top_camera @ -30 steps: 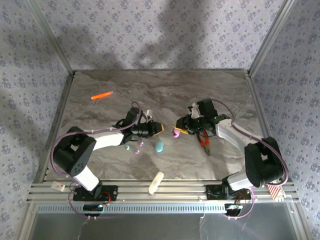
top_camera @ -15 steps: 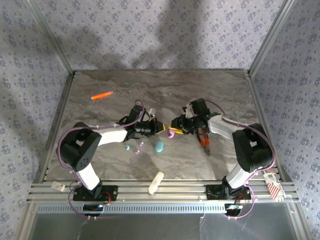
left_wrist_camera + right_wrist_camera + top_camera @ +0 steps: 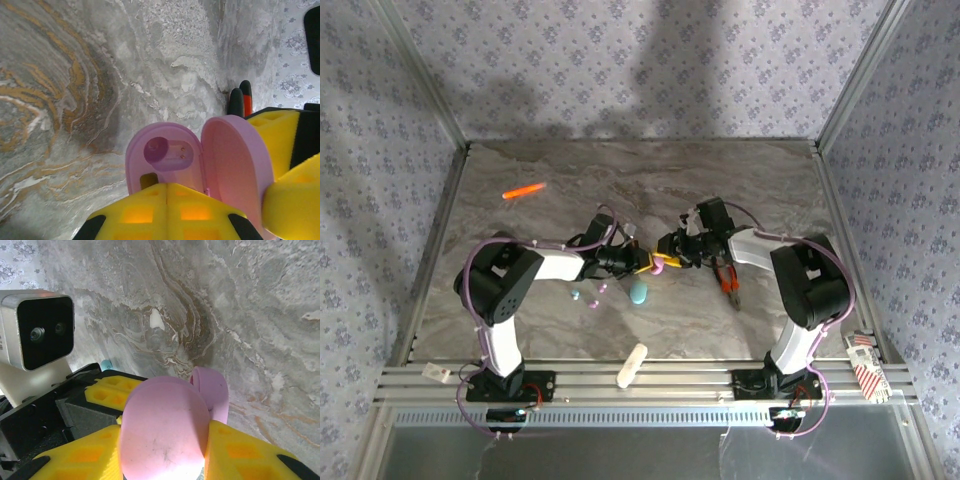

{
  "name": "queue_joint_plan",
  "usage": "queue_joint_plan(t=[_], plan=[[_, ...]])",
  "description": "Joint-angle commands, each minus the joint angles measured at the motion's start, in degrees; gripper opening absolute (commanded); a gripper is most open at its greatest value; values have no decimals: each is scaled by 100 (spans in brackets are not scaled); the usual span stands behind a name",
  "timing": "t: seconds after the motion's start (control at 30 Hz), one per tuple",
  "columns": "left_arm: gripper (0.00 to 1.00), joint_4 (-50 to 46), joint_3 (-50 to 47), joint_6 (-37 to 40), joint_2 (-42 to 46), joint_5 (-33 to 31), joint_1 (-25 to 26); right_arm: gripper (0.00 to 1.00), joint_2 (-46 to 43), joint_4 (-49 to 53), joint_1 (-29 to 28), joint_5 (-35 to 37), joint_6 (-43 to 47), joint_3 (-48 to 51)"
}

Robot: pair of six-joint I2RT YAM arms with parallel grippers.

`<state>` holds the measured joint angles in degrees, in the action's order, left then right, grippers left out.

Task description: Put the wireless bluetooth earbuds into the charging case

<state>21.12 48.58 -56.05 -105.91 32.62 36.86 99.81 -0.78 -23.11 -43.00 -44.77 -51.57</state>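
Observation:
The pink charging case [image 3: 661, 264] hangs open between both grippers at mid-table. My right gripper [image 3: 673, 256] is partly open around its lid [image 3: 165, 435], one yellow finger on each side. In the left wrist view the case's base [image 3: 165, 155] shows a hollow well with two contact dots, and the lid [image 3: 235, 170] stands up on the right. My left gripper [image 3: 167, 186] is shut, fingertips pressed together at the base's near edge; nothing shows between them. Three loose earbuds lie left of the teal case [image 3: 638, 292]: one teal [image 3: 576, 295] [image 3: 594, 303] and two pink [image 3: 602, 287].
Red-handled pliers [image 3: 728, 281] lie just right of the right gripper. An orange marker [image 3: 523, 190] rests at the back left. A white oblong piece [image 3: 633, 365] sits near the front rail. Patterned walls close in the table.
Both arms moved toward each other, the right one carrying the pink case leftward. The left gripper shut and now sits against the open case.

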Motion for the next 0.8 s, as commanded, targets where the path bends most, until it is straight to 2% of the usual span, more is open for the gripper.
queue_joint_plan(t=[0.0, 0.47, 0.77], plan=[[4, 136, 234, -16, -116, 178, 79, 41, 141, -203, 23, -248, -71, 4], [6, -460, 782, 140, -292, 117, 347, 50, 154, -134, 247, -230, 120, 267], [8, -758, 981, 209, -373, 69, 421, 69, -3, 94, 393, -200, 308, 310]])
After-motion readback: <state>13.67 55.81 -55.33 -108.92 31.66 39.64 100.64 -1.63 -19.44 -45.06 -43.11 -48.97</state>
